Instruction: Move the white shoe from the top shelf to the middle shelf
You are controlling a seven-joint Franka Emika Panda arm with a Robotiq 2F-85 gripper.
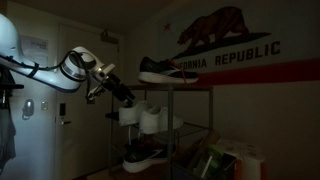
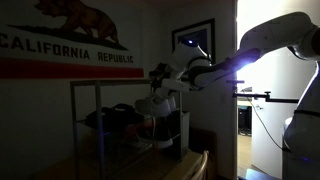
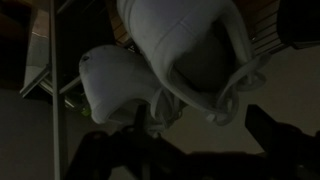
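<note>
The scene is dim. The white shoe (image 1: 129, 113) sits at the near end of the rack at the level of the middle shelf (image 1: 190, 128), right under my gripper (image 1: 124, 99). It also shows in an exterior view (image 2: 155, 103). In the wrist view the white shoe (image 3: 190, 45) fills the top, opening and laces towards me. My gripper (image 3: 200, 128) has its fingers spread wide with the wall between them, just short of the shoe's collar. The top shelf (image 1: 195, 86) holds only a dark sneaker (image 1: 165, 69).
A second white shoe (image 1: 151, 120) lies beside the first and shows in the wrist view (image 3: 112, 82). Another shoe (image 1: 141, 155) sits on the lowest tier. A California flag (image 1: 225, 45) hangs on the wall behind. A box (image 1: 235, 160) stands beside the rack.
</note>
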